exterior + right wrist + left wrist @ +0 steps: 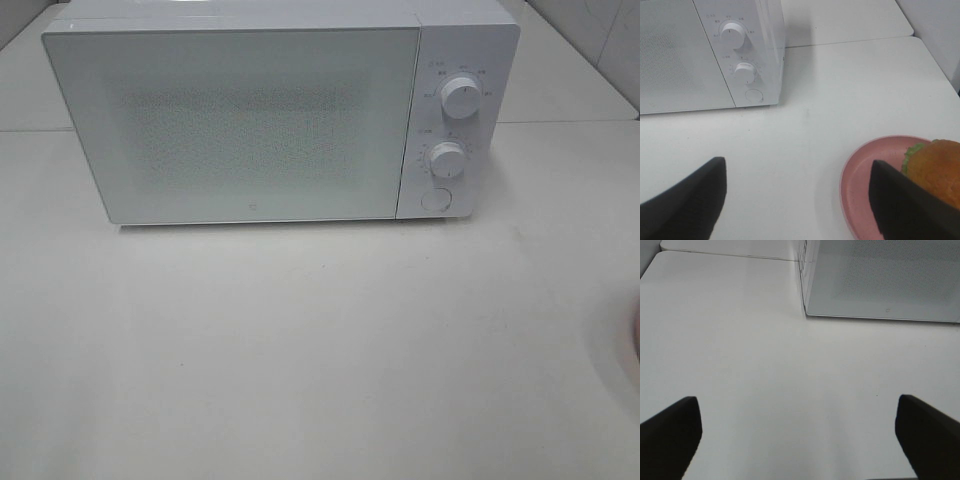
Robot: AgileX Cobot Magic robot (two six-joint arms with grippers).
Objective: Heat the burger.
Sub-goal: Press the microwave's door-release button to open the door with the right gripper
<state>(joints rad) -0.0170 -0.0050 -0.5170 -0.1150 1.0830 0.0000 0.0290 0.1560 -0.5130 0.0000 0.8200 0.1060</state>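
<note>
While overhead shows microwave (250, 120), right wrist shows burger (939, 167).

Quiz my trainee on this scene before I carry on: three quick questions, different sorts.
1. True or false: the door of the microwave stands open.
2. The burger lies: A on a pink plate, B on top of the microwave, C inside it.
3. Which is nearer the burger, the left pincer or the right pincer?
Key: 1 false; 2 A; 3 the right pincer.
</note>
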